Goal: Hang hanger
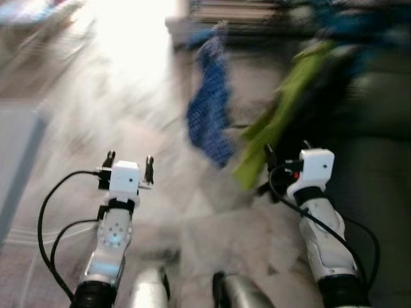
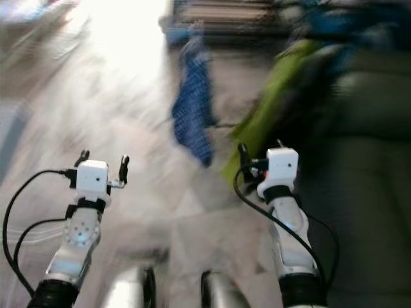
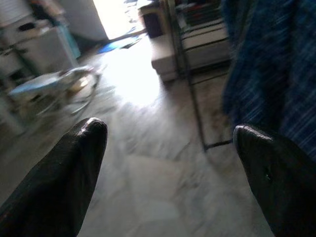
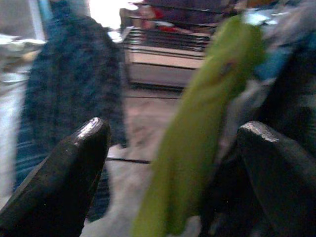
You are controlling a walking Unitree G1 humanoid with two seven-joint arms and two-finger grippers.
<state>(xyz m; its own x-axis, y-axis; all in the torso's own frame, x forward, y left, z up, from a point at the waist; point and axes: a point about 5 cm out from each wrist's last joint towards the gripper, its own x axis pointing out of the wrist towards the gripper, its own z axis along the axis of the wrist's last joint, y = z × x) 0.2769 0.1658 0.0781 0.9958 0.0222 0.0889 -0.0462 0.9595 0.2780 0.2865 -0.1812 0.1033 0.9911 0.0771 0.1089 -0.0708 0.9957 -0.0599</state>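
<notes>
No hanger can be made out, head views are motion-blurred; three garments hang ahead, a blue cloth (image 1: 209, 112), a green cloth and a black cloth side by side, with a low shelf unit (image 4: 165, 54) behind them on the pale tiled floor (image 1: 128, 128). Left gripper (image 1: 128, 168) is raised forward over bare floor, fingers spread, empty. Right gripper (image 4: 173, 163) is held up just before the green cloth, fingers parted, gripping nothing; dark sofa-like mass (image 1: 379, 167) to its right.
</notes>
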